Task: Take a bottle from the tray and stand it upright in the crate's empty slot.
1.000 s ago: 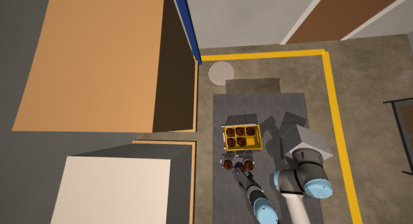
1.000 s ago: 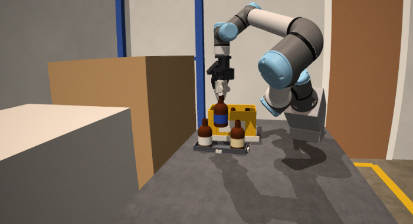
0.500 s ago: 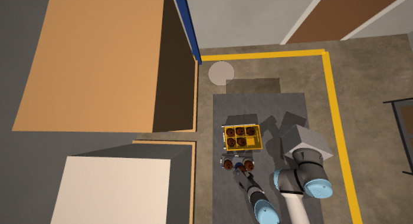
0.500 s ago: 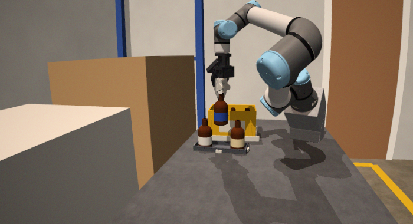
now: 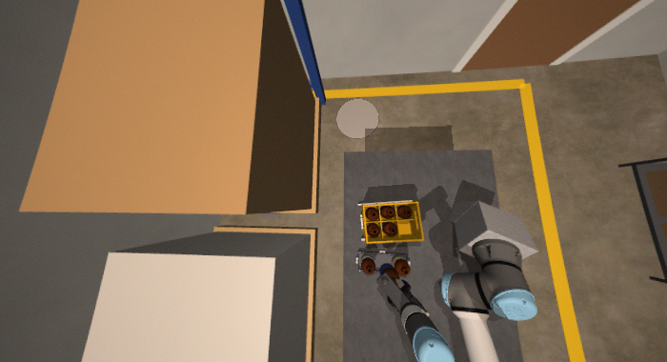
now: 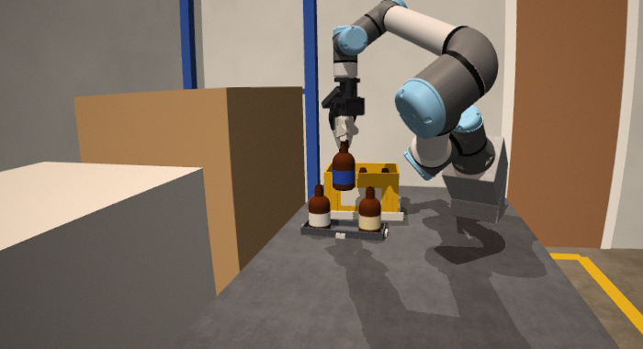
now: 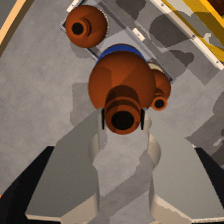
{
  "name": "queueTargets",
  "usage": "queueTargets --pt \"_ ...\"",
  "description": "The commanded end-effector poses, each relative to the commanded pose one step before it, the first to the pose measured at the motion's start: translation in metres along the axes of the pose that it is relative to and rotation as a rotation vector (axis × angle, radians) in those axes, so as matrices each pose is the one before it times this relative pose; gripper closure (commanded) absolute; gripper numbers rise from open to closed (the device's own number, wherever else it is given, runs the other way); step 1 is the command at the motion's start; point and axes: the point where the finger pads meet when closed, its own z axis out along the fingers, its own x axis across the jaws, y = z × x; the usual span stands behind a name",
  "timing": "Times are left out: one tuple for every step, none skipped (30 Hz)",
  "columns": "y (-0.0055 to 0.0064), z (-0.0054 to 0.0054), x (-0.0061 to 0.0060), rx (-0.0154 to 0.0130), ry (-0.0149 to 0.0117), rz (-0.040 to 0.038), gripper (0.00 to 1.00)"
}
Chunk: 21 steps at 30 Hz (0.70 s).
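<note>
Exterior: bottle hanging upright in gripper.

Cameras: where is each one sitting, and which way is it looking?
Top: high overhead, looking straight down at the table, yellow crate and tray; the arm's elbow and wrist show.
Exterior: beyond the table's end, looking along it toward the crate; the whole arm shows, its pincer shut on the neck of the blue-label bottle, lifted above the tray.
Wrist: on the arm's wrist, looking down past the fingers onto the held bottle's top.
All three share the held bottle.
</note>
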Motion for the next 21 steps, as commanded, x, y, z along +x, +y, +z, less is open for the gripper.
queueTargets --pt "-0.00020 -0.00422 0.00003 0.00043 -0.00028 -0.00030 1.00" --pt "0.00000 -0.00093 0.00000 0.00000 0.00000 0.00000 1.00" --pt "0.00000 -0.00087 0.00000 0.00000 0.00000 0.00000 1.00" --pt "0.00000 -0.00082 0.00000 0.00000 0.00000 0.00000 1.00" --pt "0.00000 -0.00076 0.00000 0.00000 0.00000 0.00000 1.00" --pt "0.00000 -0.00070 0.00000 0.00000 0.00000 0.00000 1.00" --pt "0.00000 -0.00064 0.00000 0.00000 0.00000 0.00000 1.00" --pt "0.00000 -0.00058 0.00000 0.00000 0.00000 0.00000 1.00" --pt "0.00000 -0.00052 0.00000 0.00000 0.00000 0.00000 1.00" --pt "0.00000 -0.00046 0.00000 0.00000 0.00000 0.00000 1.00" --pt "0.00000 -0.00040 0.00000 0.00000 0.00000 0.00000 1.00" --pt "0.00000 -0.00034 0.00000 0.00000 0.00000 0.00000 1.00" --pt "0.00000 -0.00028 0.00000 0.00000 0.00000 0.00000 1.00" --pt "0.00000 -0.00023 0.00000 0.00000 0.00000 0.00000 1.00" --pt "0.00000 -0.00018 0.00000 0.00000 0.00000 0.00000 1.00" --pt "0.00000 0.00000 0.00000 0.00000 0.00000 0.00000 1.00" --pt "0.00000 0.00000 0.00000 0.00000 0.00000 0.00000 1.00" --pt "0.00000 -0.00013 0.00000 0.00000 0.00000 0.00000 1.00" --pt "0.00000 -0.00009 0.00000 0.00000 0.00000 0.00000 1.00" --pt "0.00000 -0.00006 0.00000 0.00000 0.00000 0.00000 1.00" --pt "0.00000 -0.00003 0.00000 0.00000 0.00000 0.00000 1.00"
